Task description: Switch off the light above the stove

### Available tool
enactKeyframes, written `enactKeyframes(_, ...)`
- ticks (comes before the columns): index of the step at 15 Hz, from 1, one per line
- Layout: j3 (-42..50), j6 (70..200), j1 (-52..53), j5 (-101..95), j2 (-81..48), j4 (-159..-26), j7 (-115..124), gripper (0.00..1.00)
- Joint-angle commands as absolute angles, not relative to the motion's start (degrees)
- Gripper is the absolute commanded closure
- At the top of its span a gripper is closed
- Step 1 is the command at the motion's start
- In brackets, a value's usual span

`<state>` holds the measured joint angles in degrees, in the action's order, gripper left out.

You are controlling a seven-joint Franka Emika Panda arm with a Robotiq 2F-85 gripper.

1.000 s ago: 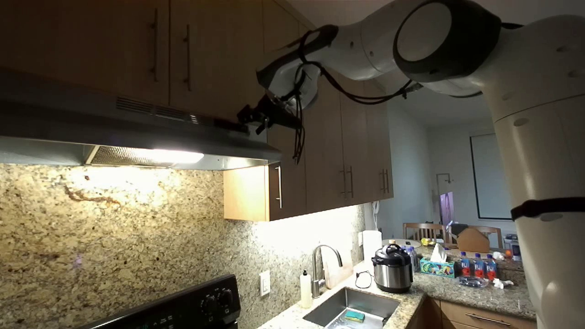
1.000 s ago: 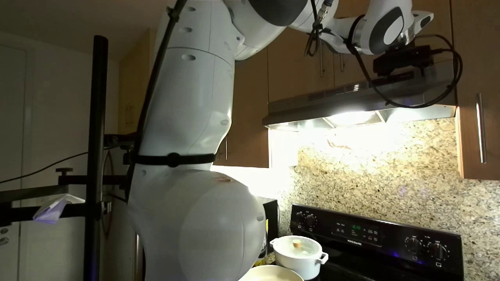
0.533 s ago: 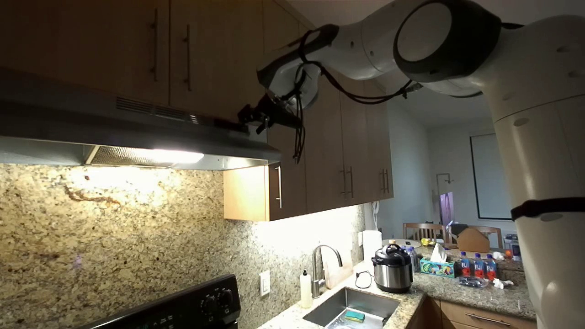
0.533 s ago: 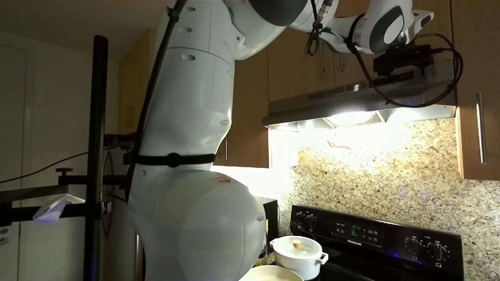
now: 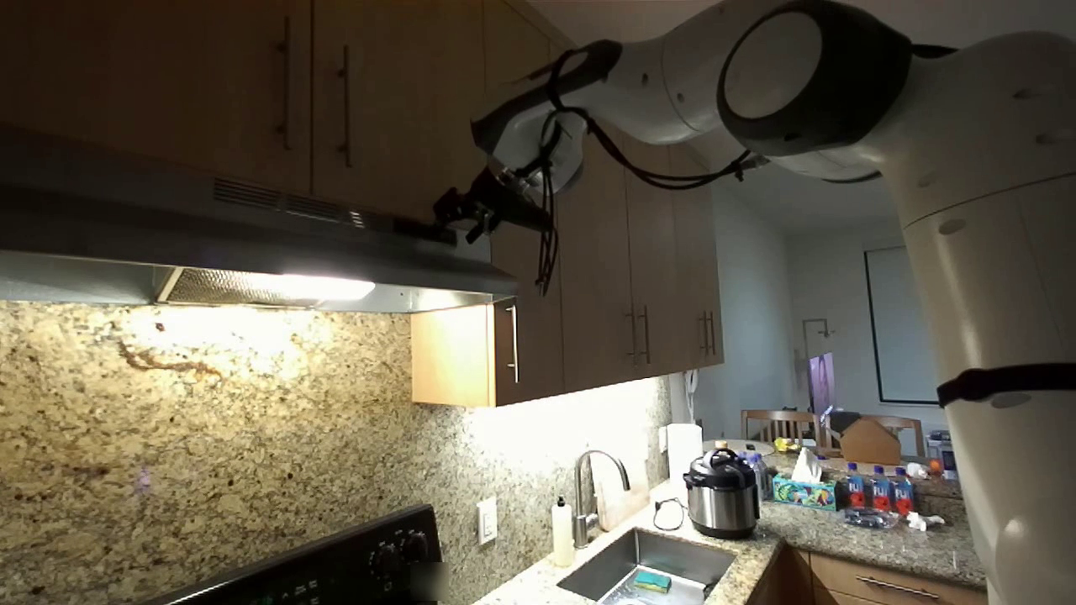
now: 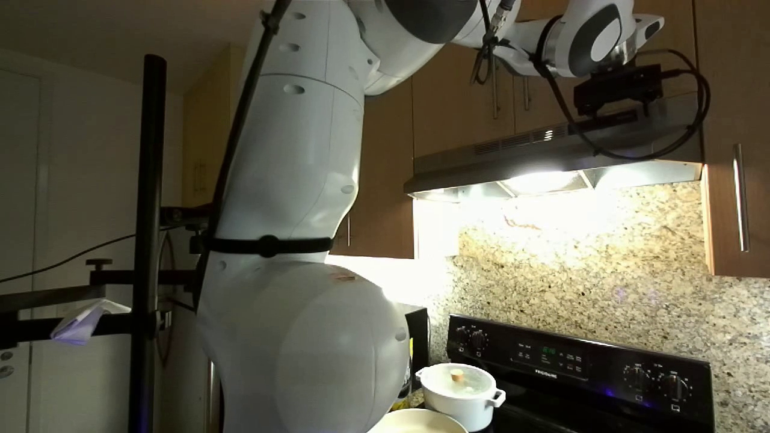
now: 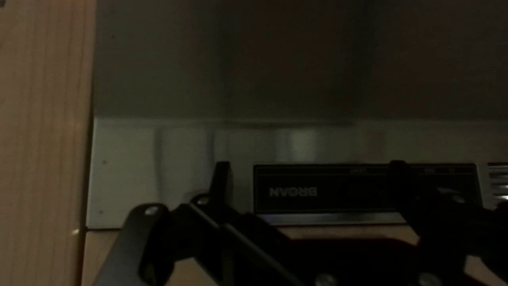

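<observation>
Light [image 6: 541, 182] is on, hood panel [image 7: 341, 186] at my wrist-view 4 o'clock. Gripper [image 7: 310, 167] spread apart; I'd close it first, then press squarely.

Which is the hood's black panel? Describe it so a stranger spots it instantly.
Find the wide grey metal range hood under the brown wooden cabinets. High on its front, beside the dark slotted vents, runs a long black rectangular panel. Unlike those vents, it carries BROAN lettering.
</observation>
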<state>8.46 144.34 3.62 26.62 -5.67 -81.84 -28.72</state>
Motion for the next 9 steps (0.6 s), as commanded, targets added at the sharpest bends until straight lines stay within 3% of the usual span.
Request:
enactKeyframes(1, 8.4, 140.9, 2.8, 28.3, -7.5, -78.5, -31.6, 0.0)
enactKeyframes(9, 8.3, 138.6, 1.6, 28.8, -11.1, -73.4, -32.4, 0.0)
